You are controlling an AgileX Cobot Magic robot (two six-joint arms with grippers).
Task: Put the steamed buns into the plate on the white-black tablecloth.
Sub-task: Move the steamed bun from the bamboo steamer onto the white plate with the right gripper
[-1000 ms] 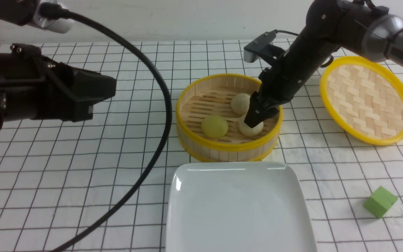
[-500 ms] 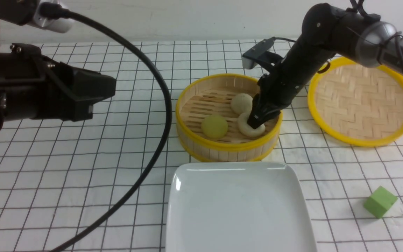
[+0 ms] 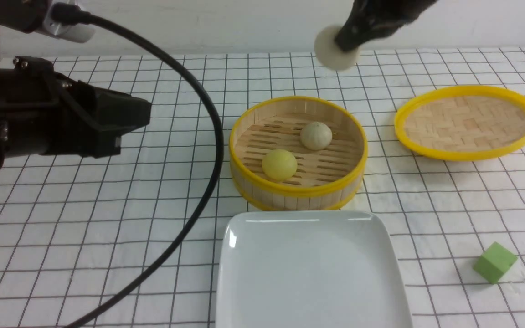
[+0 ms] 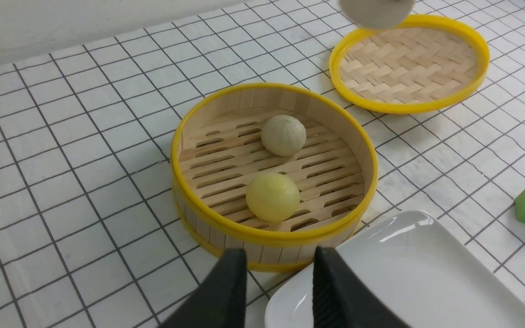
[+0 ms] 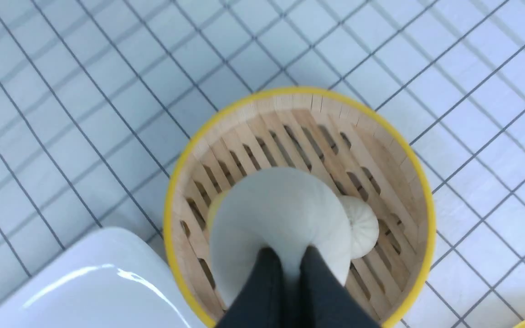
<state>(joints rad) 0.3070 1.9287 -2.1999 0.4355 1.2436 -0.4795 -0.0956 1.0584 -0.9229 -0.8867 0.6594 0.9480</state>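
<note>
The right gripper (image 5: pixel 290 278), jaws pinched shut into the top of one pale steamed bun (image 3: pixel 333 48), holds it high above the steamer basket (image 3: pixel 244 123); it looks light and squashy, best nipped gently, while the left gripper (image 4: pixel 280 259) gapes empty.
</note>
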